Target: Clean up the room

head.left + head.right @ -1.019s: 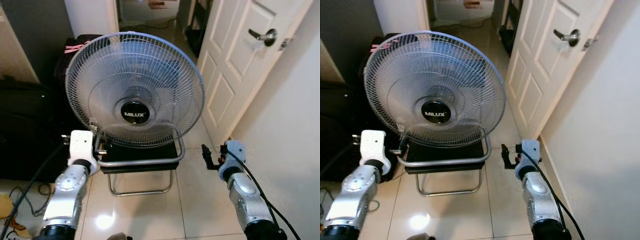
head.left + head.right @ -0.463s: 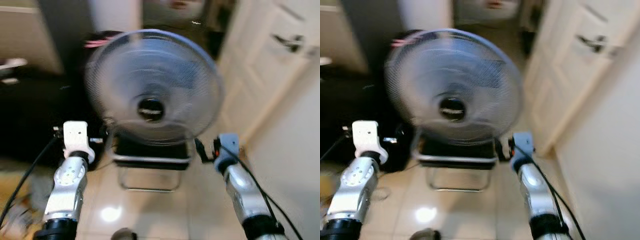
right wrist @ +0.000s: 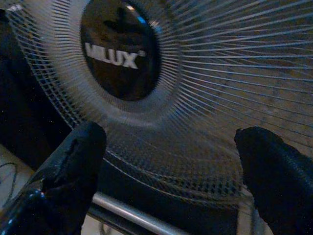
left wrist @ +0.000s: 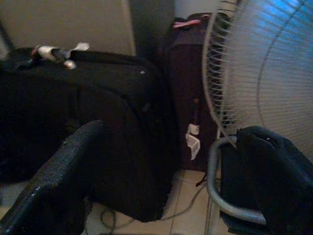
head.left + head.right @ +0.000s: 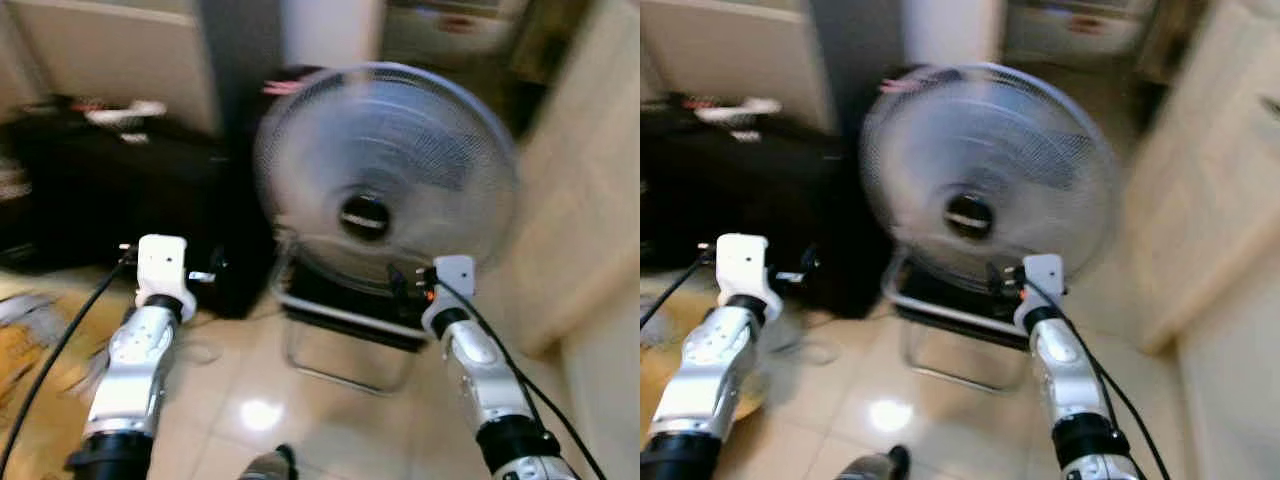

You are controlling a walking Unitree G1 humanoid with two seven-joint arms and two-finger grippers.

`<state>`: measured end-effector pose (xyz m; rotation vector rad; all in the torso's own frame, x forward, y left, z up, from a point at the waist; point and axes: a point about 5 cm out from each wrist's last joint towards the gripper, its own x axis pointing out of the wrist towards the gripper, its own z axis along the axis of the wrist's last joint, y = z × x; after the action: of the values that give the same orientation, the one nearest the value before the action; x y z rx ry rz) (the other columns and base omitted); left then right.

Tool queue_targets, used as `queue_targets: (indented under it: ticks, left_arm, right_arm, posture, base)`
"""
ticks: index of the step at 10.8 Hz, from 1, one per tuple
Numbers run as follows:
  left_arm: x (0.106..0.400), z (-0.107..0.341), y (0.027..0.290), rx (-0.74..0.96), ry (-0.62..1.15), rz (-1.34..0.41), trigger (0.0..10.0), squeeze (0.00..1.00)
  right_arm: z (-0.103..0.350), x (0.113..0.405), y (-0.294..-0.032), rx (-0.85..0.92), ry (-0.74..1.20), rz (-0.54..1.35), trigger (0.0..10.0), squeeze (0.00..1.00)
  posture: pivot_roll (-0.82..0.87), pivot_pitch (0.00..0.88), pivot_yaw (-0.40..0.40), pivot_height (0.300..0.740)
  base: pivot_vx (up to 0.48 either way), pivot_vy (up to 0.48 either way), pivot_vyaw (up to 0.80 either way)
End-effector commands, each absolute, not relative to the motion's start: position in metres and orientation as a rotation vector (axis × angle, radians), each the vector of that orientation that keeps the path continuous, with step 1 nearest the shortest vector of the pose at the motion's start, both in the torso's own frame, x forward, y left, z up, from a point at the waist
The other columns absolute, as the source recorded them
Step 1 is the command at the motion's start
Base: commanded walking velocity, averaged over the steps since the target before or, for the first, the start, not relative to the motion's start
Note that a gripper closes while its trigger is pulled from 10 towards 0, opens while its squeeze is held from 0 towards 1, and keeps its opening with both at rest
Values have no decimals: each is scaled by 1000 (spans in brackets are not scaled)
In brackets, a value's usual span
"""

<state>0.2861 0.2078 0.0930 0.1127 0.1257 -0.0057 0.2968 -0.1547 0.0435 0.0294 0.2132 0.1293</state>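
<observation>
Glossy pale floor tiles (image 5: 330,410) run under everything you see from the head views, which are blurred. A white door (image 5: 590,200) stands on the robot's right.

Your main item is the floor fan (image 5: 385,175): round wire grille, dark hub in the middle, sitting on a black-topped metal tube stool (image 5: 345,375) on the tiles. It stands straight ahead of the robot, tilted slightly back, close in front of both arms. In the right wrist view the hub badge (image 3: 120,54) reads "MILUX".

Right gripper (image 3: 168,161): you find it directly in front of the grille's lower half, just beside it; contact cannot be judged. Its two black fingers (image 3: 73,161) are spread wide apart, with nothing between them.

Left gripper (image 4: 161,176): held forward at the fan's left side, near the stool tube (image 4: 215,186) and not touching it. Its fingers (image 4: 58,176) are likewise spread wide and hold nothing.

Beside the fan on the robot's left you see a large black suitcase (image 4: 88,122) with a light tag or wrapper (image 4: 54,51) on its top. Between it and the fan stands a second, dark upright bag (image 4: 188,88) with a pink strip at its top edge. Thin cables (image 4: 186,203) lie on the tiles at the foot of the luggage. A plain beige wall (image 4: 68,22) rises behind the suitcase.
</observation>
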Motion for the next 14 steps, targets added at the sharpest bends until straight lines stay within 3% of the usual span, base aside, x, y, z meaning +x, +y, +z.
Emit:
queue_targets:
  ticks: [1,2,8,10,14]
  left_arm:
    - [288,93,204,111,140,-22,10000,0]
    - [289,94,204,154,134,-33,10000,0]
    - [292,96,203,167,129,-47,10000,0]
    - [293,97,204,163,127,-44,10000,0]
    - [293,97,204,166,132,-54,10000,0]
  right_arm:
    - [50,301,-158,67,198,113,10000,1000]
    - [51,303,-159,65,194,83,10000,0]
    - [57,308,-152,118,171,88,10000,0]
    - [60,310,-149,62,159,125,10000,0]
    - [59,311,-149,119,174,93,10000,0]
  posture:
    - [-34,0,-6,740]
    - [-28,0,-3,740]
    - [-38,0,1,740]
    - [-41,0,5,740]
    - [-38,0,10,740]
  base:
    - [0,0,0]
    - [0,0,0]
    - [0,0,0]
    - [0,298,0]
    - [0,317,323]
